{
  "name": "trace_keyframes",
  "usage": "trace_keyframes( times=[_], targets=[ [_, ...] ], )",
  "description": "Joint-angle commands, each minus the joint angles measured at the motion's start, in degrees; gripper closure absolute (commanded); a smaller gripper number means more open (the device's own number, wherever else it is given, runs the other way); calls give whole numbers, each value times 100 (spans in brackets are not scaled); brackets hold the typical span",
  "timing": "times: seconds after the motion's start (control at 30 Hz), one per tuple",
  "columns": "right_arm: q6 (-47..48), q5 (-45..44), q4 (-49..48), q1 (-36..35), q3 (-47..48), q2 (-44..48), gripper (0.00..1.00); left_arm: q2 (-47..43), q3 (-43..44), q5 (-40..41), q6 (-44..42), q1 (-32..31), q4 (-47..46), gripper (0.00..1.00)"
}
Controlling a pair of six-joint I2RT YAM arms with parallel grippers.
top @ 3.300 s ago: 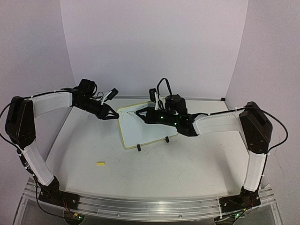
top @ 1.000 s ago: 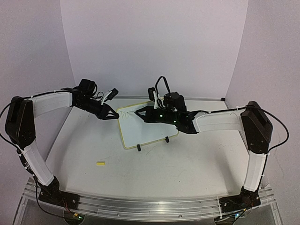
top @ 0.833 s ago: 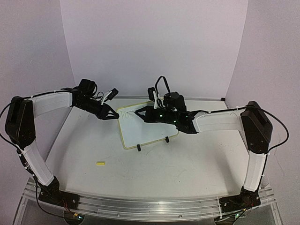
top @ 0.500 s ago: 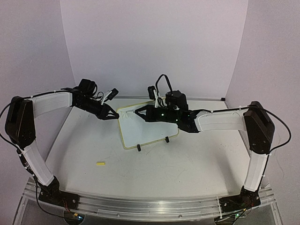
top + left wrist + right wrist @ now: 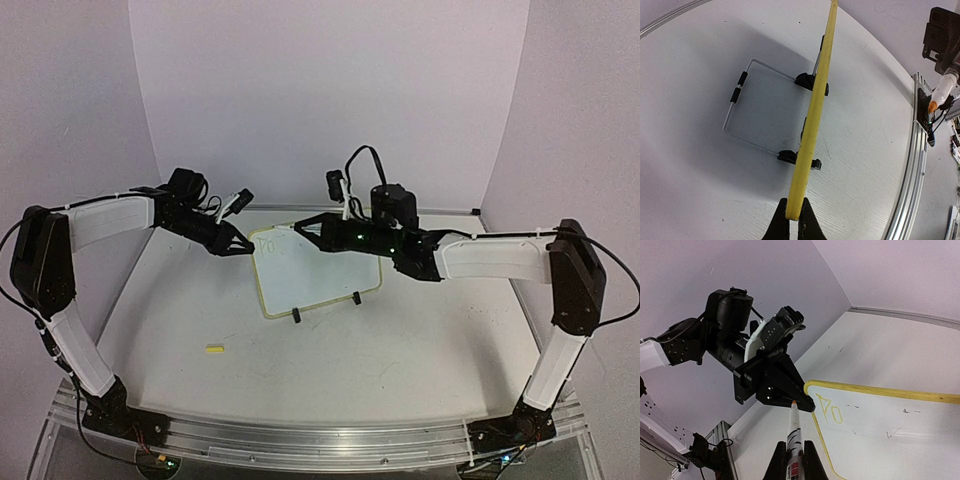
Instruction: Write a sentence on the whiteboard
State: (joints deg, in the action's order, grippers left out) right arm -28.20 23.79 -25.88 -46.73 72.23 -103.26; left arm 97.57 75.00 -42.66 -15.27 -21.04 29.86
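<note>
The whiteboard [image 5: 315,280] stands tilted on its two black feet at the table's middle back, its yellow rim showing edge-on in the left wrist view [image 5: 816,107]. My left gripper [image 5: 243,250] is shut on its top left corner, seen in the left wrist view [image 5: 794,214]. My right gripper [image 5: 330,230] is shut on a white marker pen [image 5: 794,432] with an orange tip, held in the air just off the board's top left corner. The sentence [image 5: 832,411] is two yellowish letters at the board's top left, faint in the top view [image 5: 268,243].
A small yellow marker cap [image 5: 214,348] lies on the table at the front left. A wire stand [image 5: 742,107] props the board from behind. The back wall rises close behind the board. A metal rail [image 5: 300,440] runs along the near edge.
My right gripper has lifted the marker off the board face and pulled back up and to the right. Two written letters now show at the top left. The left arm has not moved.
</note>
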Motion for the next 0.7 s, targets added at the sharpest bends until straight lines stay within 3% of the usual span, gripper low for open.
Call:
trace_keyframes(
  times=[0.0, 0.67],
  targets=[
    [185, 159, -119, 52, -22, 99, 100, 42, 85, 363, -193, -174, 266, 100],
    [144, -209, -127, 52, 208, -477, 100, 69, 93, 364, -187, -177, 267, 100]
  ],
)
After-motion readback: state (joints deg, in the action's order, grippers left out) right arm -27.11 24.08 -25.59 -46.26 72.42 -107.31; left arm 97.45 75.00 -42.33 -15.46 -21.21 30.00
